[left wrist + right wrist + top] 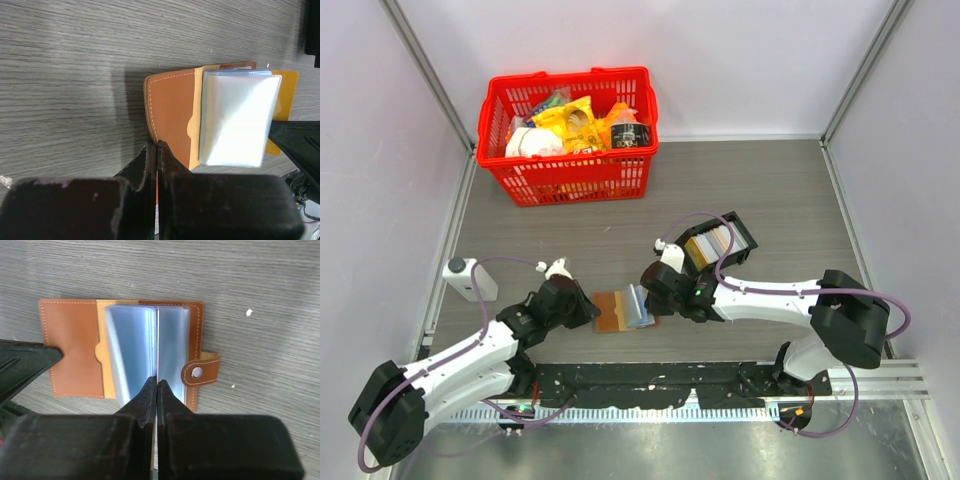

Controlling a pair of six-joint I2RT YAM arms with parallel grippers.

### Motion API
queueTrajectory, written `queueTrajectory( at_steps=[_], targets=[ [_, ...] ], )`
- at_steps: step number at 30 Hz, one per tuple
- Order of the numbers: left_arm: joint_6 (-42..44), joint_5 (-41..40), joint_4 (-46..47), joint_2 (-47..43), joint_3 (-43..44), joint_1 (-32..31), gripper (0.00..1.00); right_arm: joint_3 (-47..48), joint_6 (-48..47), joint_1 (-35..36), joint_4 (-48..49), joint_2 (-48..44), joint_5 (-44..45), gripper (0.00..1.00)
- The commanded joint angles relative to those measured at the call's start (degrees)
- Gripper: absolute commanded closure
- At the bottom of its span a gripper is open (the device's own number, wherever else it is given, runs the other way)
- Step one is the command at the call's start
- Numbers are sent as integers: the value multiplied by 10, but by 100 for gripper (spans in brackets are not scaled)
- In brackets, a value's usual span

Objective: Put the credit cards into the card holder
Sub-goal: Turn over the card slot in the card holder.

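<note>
On grey wood-grain table (770, 200), brown card holder (620, 310) lies open, clear sleeves fanned; both hands closed.

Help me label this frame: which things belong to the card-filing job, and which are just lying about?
Job:
card holder, open on the table
credit cards, standing in the black tray
left gripper and right gripper, at the holder's edges

Lying about:
red basket of packets
small white device

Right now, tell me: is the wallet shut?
No. The wallet lies open on the table, clear sleeves fanned up and snap tab undone.
</note>
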Motion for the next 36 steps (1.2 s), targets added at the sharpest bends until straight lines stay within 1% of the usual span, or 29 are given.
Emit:
queueTrajectory(
  at_steps=[1, 7, 8, 10, 12, 13, 17, 21, 24, 28, 31, 32, 34, 36],
  targets=[
    [11, -1, 17, 10, 17, -1, 100, -11, 8, -7, 69, 1, -50, 99],
    [11, -7, 28, 21, 16, -1, 100, -9, -6, -8, 141, -10, -105, 99],
    [10, -6, 31, 25, 16, -1, 100, -10, -5, -7, 167, -5, -111, 99],
    [10, -8, 34, 29, 17, -1, 100, -11, -6, -7, 183, 8, -128, 99],
    [9, -8, 39, 33, 15, -1, 100, -11, 0, -9, 183, 17, -130, 99],
    [9, -8, 41, 36, 15, -2, 100, -21, 2, -8, 198, 18, -135, 99],
    [11, -8, 39, 41, 16, -1, 100, -43, 9, -15, 216, 3, -131, 99],
    [12, -10, 36, 40, 16, -1, 100, -50, 14, -34, 191, -8, -116, 99],
    [12, -11, 32, 38, 16, -1, 100, -88, 26, -47, 209, -18, -111, 99],
    [12, -15, 26, 36, 15, -1, 100, -132, 49, -55, 263, -16, -126, 99],
    [11, -15, 29, 37, 10, -1, 100, -151, 67, -55, 324, -3, -144, 99],
    [10, -15, 31, 39, 9, -1, 100, -164, 70, -55, 363, 3, -156, 99],
    [9, -15, 32, 43, 7, -1, 100, -182, 88, -55, 406, 7, -157, 99],
    [7, -15, 32, 50, 5, -1, 100, -189, 94, -55, 422, 9, -157, 99]
  ],
)
